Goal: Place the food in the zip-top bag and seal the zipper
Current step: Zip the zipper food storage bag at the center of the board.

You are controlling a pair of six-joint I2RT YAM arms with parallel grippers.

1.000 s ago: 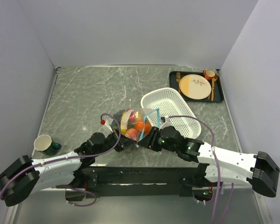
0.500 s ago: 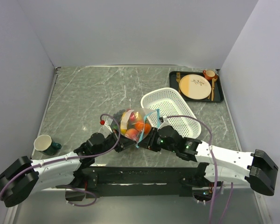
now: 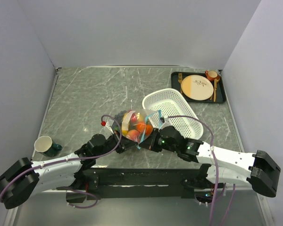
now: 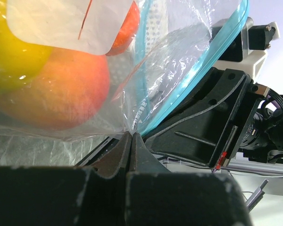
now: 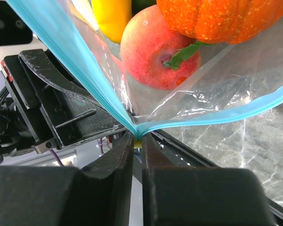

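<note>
Top external: zip-top bag [image 3: 137, 123], food [image 3: 139, 126] inside, lay mid-tabletop [image 3: 94, 94] beside basket [image 3: 153, 97] | left claw [image 4: 132, 135] clamped on bag film | right claw [image 5: 137, 139] clamped on zipper [image 5: 226, 113] corner | mouth gaped beyond; right should slide along the strip, pinching firmly, left anchoring.

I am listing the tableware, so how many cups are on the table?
2. A green mug stands near the left edge of the table. A small orange cup sits on the black tray at the far right. None appears hidden.

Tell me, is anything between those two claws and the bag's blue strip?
Nothing visible stands between them. The right claw is pinched on the zipper at its corner, and the left claw grips the zip-top bag right beside that strip.
</note>
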